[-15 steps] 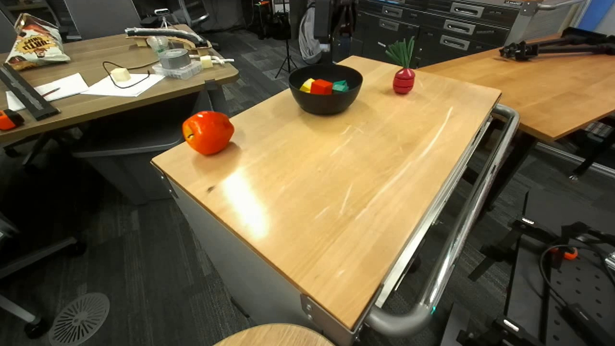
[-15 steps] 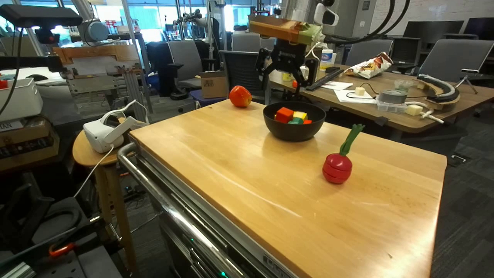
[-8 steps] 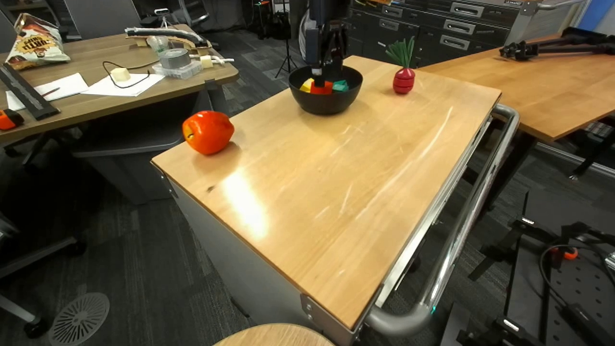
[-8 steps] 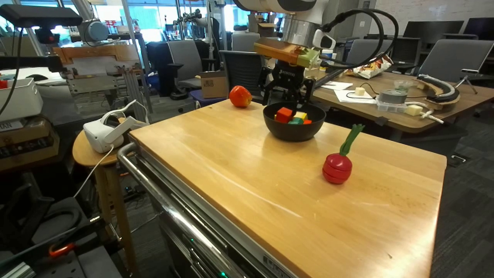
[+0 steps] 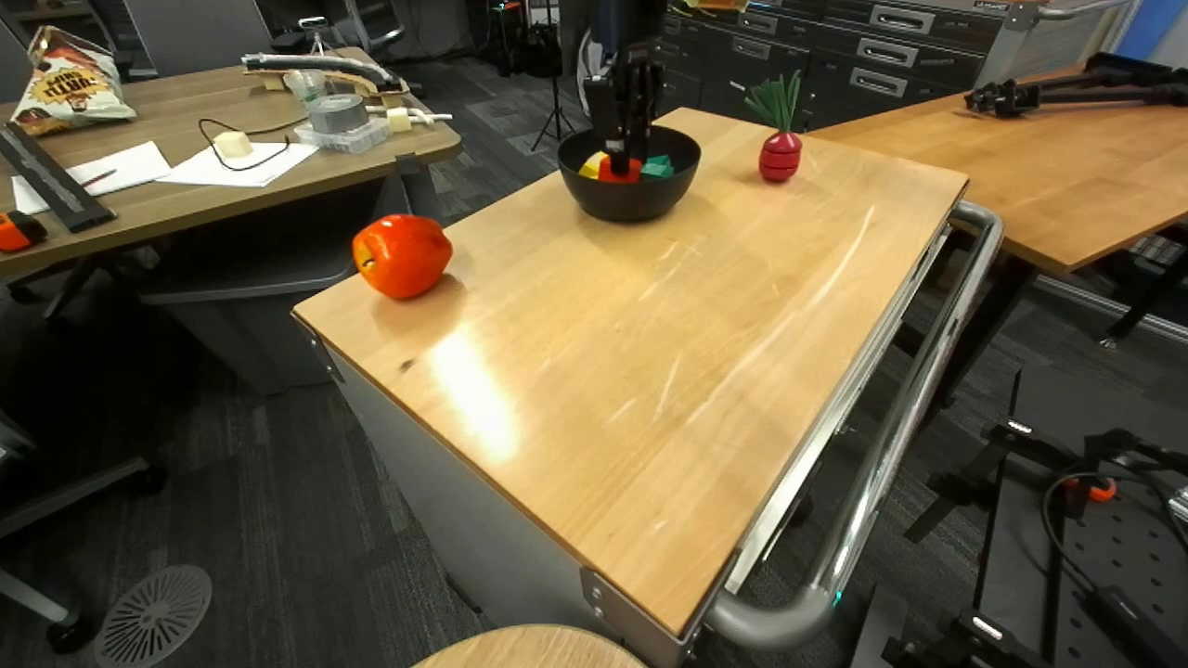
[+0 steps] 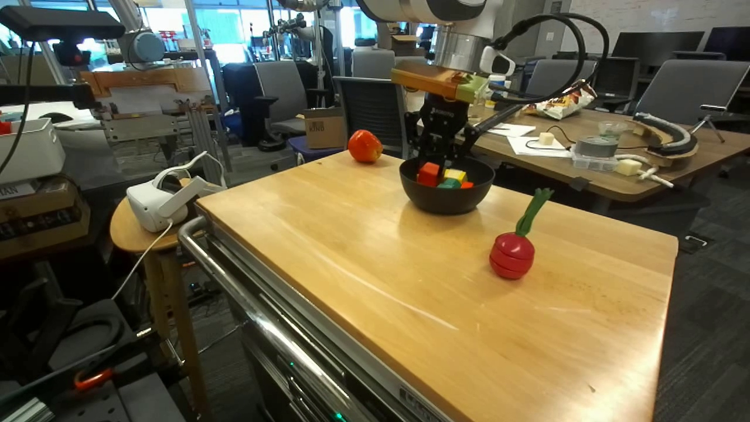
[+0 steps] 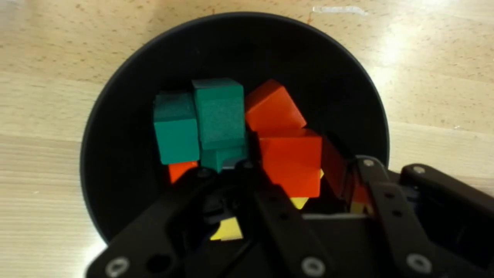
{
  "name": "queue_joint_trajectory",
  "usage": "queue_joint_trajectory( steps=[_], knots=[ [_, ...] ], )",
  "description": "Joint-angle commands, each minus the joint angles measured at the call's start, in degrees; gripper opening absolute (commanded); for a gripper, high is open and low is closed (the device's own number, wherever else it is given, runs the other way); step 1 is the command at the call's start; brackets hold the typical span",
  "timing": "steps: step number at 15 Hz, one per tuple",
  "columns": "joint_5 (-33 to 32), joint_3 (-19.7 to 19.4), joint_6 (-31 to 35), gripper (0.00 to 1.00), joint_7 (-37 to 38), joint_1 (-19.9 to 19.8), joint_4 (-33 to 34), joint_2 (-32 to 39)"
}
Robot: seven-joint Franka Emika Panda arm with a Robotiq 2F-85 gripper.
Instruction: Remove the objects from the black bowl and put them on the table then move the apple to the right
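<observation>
A second ago my gripper [image 7: 291,154] hung above the black bowl [image 6: 445,203] with its fingers spread wide; now it has dropped inside the rim and drawn in to a part-way span around the red block [image 7: 291,170]. In the wrist view both fingertips look flush against that block, so I have hold of it, and in an exterior view its outline has shifted slightly; it is still down among the green blocks [image 7: 220,112], the other red blocks [image 7: 274,110] and the yellow pieces [image 7: 227,230] in the bowl. Room is tight in there: one finger stands between the red block and the nearest green one. The apple [image 5: 404,257] has stayed near a corner of the table [image 5: 650,371], by the edge opposite the metal rail [image 5: 891,445]. The bowl stands near that same edge, and the dark red fruit with the green top [image 6: 511,256] stands upright past the bowl, well apart from the apple. Between bowl and rail I see a broad, open stretch of wood, and another runs from bowl to apple.
</observation>
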Motion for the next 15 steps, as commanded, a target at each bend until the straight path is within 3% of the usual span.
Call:
queue_joint_trajectory(
  steps=[1, 4, 6, 12, 15],
  knots=[
    [-2.28, -0.31, -0.97, 0.17, 2.49, 0.27, 3.12, 1.59],
    [-2.32, -0.13, -1.16, 0.17, 3.46, -0.05, 2.90, 0.75],
    [-1.18, 1.09, -4.50, 0.17, 0.23, -0.77, 1.00, -3.38],
    [-6.26, 2.31, -18.99, 0.17, -6.19, 2.32, -3.03, -16.20],
    [-9.00, 3.67, -20.09, 0.17, -6.72, 4.96, -6.11, -18.87]
  ],
)
